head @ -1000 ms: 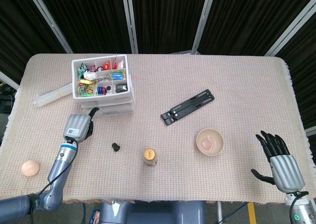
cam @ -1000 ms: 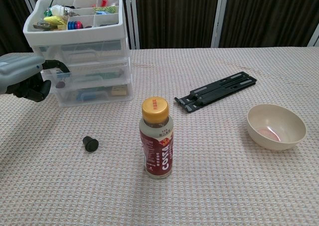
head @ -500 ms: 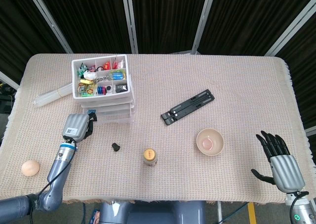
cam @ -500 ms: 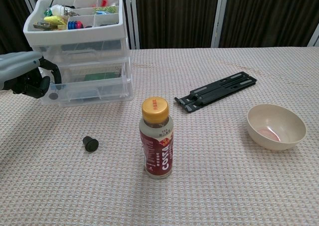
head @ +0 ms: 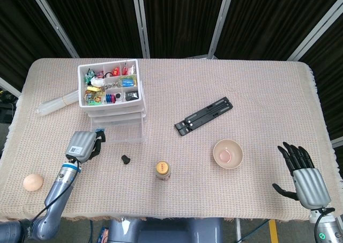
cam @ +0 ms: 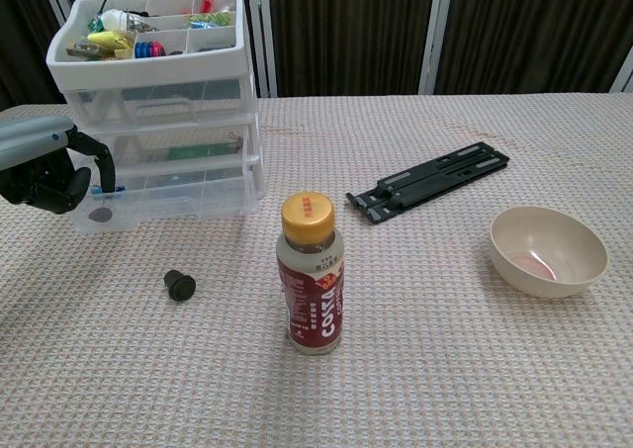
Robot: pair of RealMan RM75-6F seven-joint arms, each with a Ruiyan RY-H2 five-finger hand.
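Left hand (cam: pixel 45 176): low over the desk at the drawer unit's front left corner, fingers curled and hooked on the front edge of the bottom drawer; it grips that drawer.
Bottom drawer (cam: pixel 168 196): clear plastic, pulled out and standing forward of the two drawers above it; a few small items show through its walls, too small to name.
Drawer unit (head: pixel 113 95): white and clear, three drawers high, at the far left of the desk; its open top tray is split into compartments holding small colourful items.
Right hand (head: pixel 304 173): at the near right corner of the desk, fingers spread apart, holding nothing; seen only in the head view.
Black cap (cam: pixel 179 284): small, on the cloth just in front of the pulled-out drawer, apart from the left hand.
Bottle (cam: pixel 311 275): upright, yellow lid, brown label, near the front middle of the desk.
Bowl (cam: pixel 547 250): beige, right of the bottle, well apart from the right hand.
Black bracket (head: pixel 203 116): lies flat, diagonal, mid-desk.
Egg (head: pixel 32 182): near the front left edge, beside the left arm.
Clear tube (head: pixel 56 103): lies left of the drawer unit.
Desk (head: pixel 257 93): covered with a beige woven cloth.
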